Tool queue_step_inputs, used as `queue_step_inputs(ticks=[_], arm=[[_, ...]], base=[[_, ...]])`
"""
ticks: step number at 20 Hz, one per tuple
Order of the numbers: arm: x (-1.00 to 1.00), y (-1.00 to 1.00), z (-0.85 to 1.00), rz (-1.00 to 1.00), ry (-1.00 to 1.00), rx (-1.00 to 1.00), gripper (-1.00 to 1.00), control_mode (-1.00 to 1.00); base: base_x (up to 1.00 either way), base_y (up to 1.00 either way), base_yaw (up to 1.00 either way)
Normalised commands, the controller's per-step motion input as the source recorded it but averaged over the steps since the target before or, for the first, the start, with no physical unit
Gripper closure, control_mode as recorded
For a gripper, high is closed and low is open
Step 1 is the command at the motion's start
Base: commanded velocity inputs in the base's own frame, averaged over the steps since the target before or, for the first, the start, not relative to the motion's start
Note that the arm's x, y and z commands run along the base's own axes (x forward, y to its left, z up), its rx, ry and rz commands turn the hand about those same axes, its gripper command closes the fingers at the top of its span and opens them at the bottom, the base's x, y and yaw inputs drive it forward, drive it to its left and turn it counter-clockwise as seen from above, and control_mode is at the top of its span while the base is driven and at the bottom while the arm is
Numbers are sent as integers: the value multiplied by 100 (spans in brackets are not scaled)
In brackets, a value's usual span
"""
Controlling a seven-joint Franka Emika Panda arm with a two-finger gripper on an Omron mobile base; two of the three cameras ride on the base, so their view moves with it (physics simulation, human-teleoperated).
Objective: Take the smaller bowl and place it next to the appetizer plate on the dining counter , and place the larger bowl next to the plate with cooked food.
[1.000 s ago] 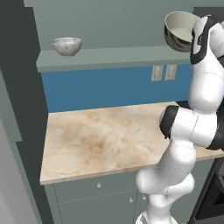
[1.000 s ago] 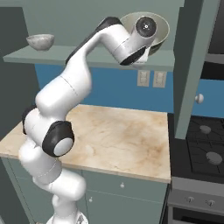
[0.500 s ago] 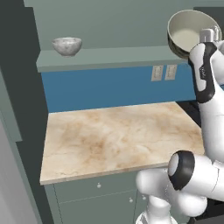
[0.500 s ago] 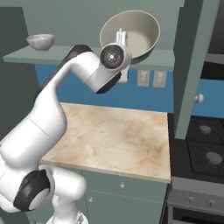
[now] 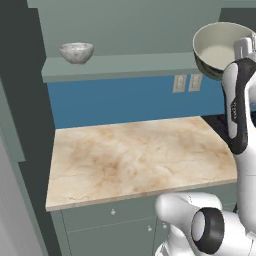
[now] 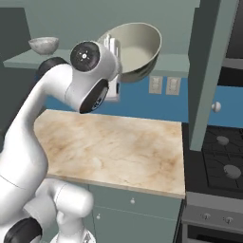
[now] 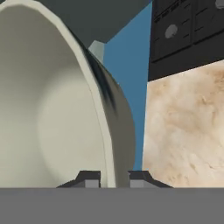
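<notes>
The larger bowl [image 5: 217, 50], cream inside and dark olive outside, hangs tilted in the air in front of the grey-green shelf [image 5: 125, 65]. My gripper [image 5: 243, 49] is shut on its rim. In the right base view the larger bowl [image 6: 135, 47] sits just beyond the gripper [image 6: 114, 45]. In the hand view the gripper [image 7: 114, 178] pinches the wall of the larger bowl [image 7: 57, 109], one tip on each side. The smaller bowl [image 5: 76, 52], whitish and speckled, stands on the shelf's left end, as the right base view also shows [image 6: 43, 44]. The dining counter and both plates are out of view.
A short beige marbled counter [image 5: 135, 155] over grey-green cabinet fronts lies below the shelf. Two wall outlets [image 6: 163, 84] sit on the blue backsplash. A tall cabinet panel [image 6: 213, 71] and a black stove [image 6: 218, 161] stand to the right.
The arm has swung and folded back and down, carrying the larger bowl off the shelf toward the cameras and slightly lower. The bowl now tilts its cream inside into view. The smaller bowl stayed put.
</notes>
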Motion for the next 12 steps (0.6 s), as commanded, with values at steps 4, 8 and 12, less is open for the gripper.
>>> queue_step_inputs(ticks=[4,8,12], arm=[[-100,24,13,0,44,-1,100,-100],[-86,28,-12,2,49,1,100,-100],[-79,44,-73,0,2,3,100,-100]], base=[[0,0,0],[0,0,0],[0,0,0]])
